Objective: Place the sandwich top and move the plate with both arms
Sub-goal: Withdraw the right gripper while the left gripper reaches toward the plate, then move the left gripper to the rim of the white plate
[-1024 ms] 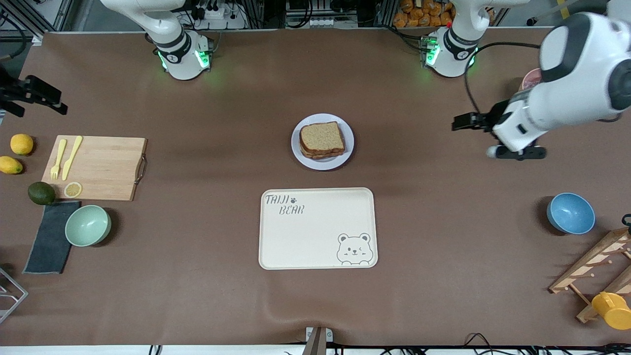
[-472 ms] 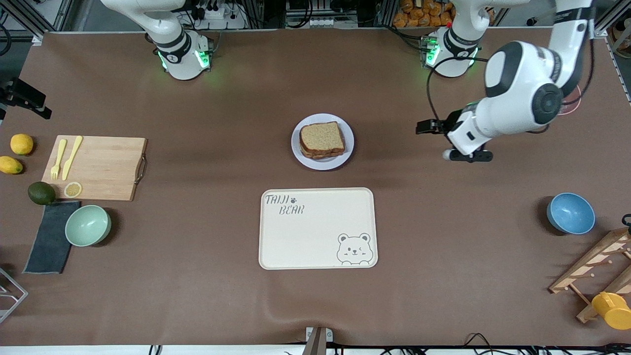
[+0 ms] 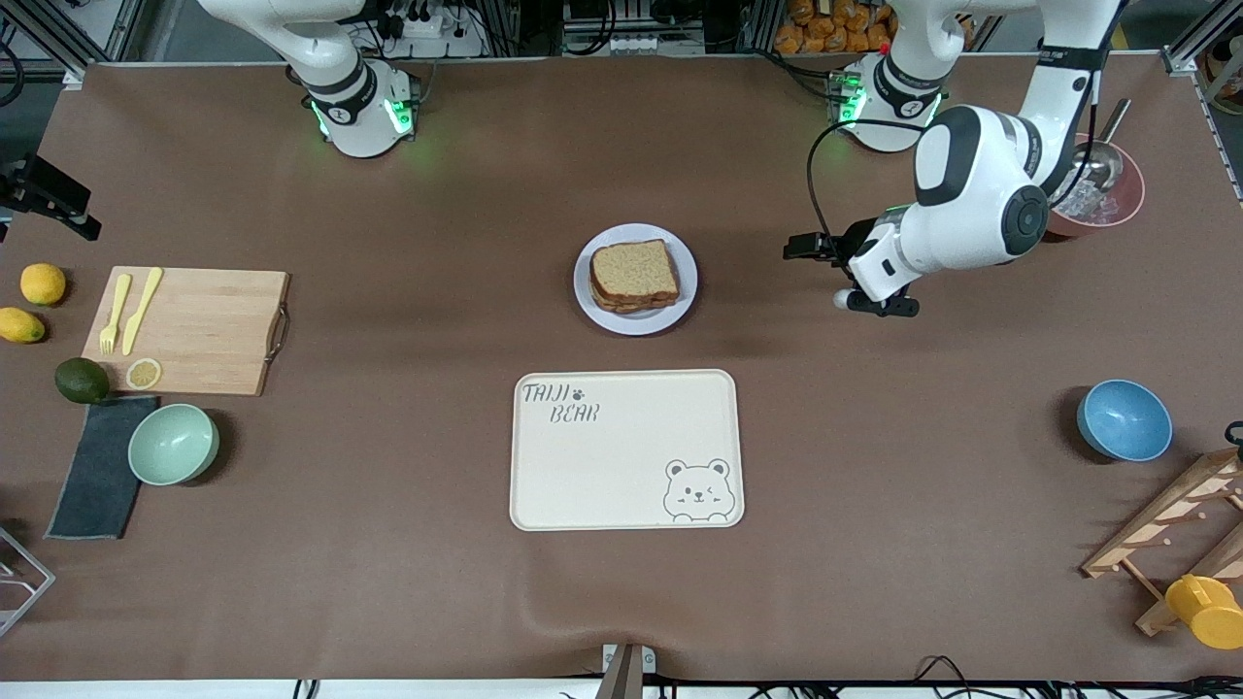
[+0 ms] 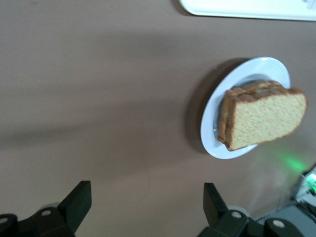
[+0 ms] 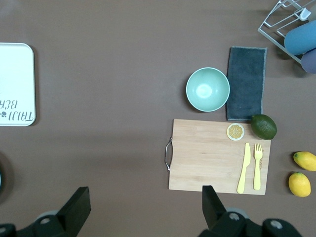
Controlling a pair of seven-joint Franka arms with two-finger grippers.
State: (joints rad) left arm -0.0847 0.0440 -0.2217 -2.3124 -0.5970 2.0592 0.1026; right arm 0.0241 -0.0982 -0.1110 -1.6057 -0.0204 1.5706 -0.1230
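Sandwich top [image 3: 634, 269]: lies on the stacked sandwich, on the plate [image 3: 591, 302], mid-table.
Left tool [image 3: 798, 249]: fingers wide apart, empty, above bare table beside the plate.
Right tool [image 5: 143, 210]: fingers wide apart, empty, above the cutting board [image 5: 207, 153].

A robotics lab: aluminium framing [image 3: 58, 39], cables [image 3: 932, 670], staged tabletop [image 3: 388, 582].

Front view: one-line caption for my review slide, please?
Sandwich top sits on the stack on the plate; open left gripper hovers toward the left arm's end; cream tray lies nearer the camera.
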